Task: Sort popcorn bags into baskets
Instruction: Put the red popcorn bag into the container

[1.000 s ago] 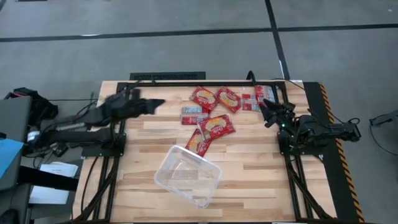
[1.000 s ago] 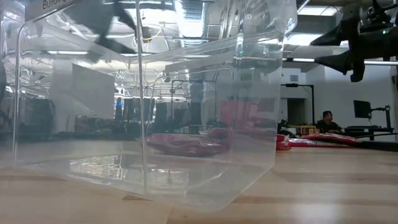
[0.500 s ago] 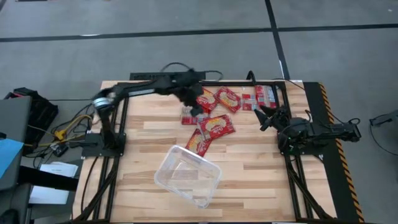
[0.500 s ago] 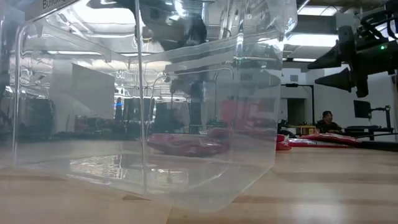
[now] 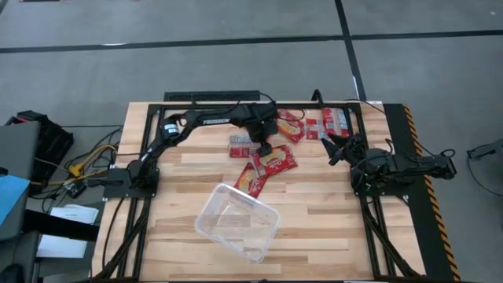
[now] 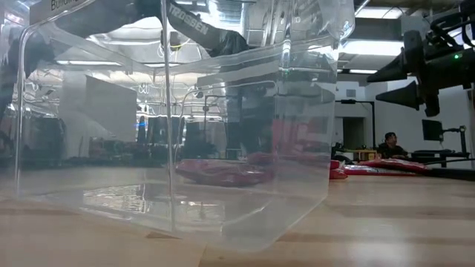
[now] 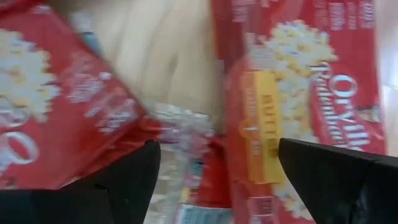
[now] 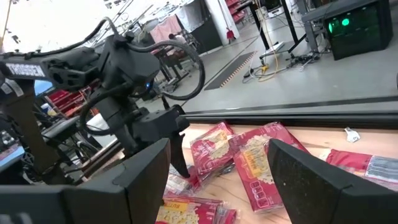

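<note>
Several red popcorn bags lie flat in a loose cluster on the far middle of the table, some overlapping; two more lie by the far right. The clear tub stands on the near middle and fills the low view. My left gripper is stretched across to the cluster and points down over it, open. In its wrist view the fingers stand either side of a narrow clear-wrapped packet and the edge of a broad bag. My right gripper waits open, right of the cluster.
The right arm's base sits near the table's right edge, the left arm's base near the left edge. Bare wood lies between cluster and tub. A person sits far off in the room behind.
My left arm has swung fast from the table's far left toward the right, reaching out over the bag cluster and coming down over it with its fingers pointing down. The bags and the tub have stayed where they were.
</note>
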Controlling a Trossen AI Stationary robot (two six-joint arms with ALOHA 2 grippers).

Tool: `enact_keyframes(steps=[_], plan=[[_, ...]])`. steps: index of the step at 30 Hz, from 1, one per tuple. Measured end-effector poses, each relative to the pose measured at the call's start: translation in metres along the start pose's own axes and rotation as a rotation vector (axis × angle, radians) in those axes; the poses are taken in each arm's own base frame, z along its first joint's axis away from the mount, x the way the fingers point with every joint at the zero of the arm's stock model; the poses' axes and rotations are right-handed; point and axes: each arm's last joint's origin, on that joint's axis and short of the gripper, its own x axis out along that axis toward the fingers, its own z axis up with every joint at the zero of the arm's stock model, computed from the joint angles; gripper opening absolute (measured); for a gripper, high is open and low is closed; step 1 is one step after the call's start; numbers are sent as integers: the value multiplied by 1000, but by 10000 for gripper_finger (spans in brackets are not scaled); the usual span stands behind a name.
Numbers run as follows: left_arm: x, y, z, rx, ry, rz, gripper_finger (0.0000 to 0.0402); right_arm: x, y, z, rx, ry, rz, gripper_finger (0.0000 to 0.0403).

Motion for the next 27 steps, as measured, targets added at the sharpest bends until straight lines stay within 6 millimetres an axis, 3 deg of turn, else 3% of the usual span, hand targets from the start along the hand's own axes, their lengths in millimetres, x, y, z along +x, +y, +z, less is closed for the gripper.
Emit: enact_keyframes(steps=[6,11,15,19,25,27], plan=[[2,-12,0,-2,3,-60,314,0,0,0,2,1,-1,295],[25,-16,-7,-18,47,-119,313,0,0,0,0,1,-2,295],[28,-16,-9,-55,47,-129,290,0,0,-1,-1,1,-4,295],[29,-15,-9,-55,45,-107,217,0,-1,-1,-2,-1,-8,295],[30,-16,-10,-53,46,-88,55,0,-1,-1,-4,-1,-10,295],[29,-16,-9,-61,45,-87,17,0,-1,-1,-4,-1,-9,295]])
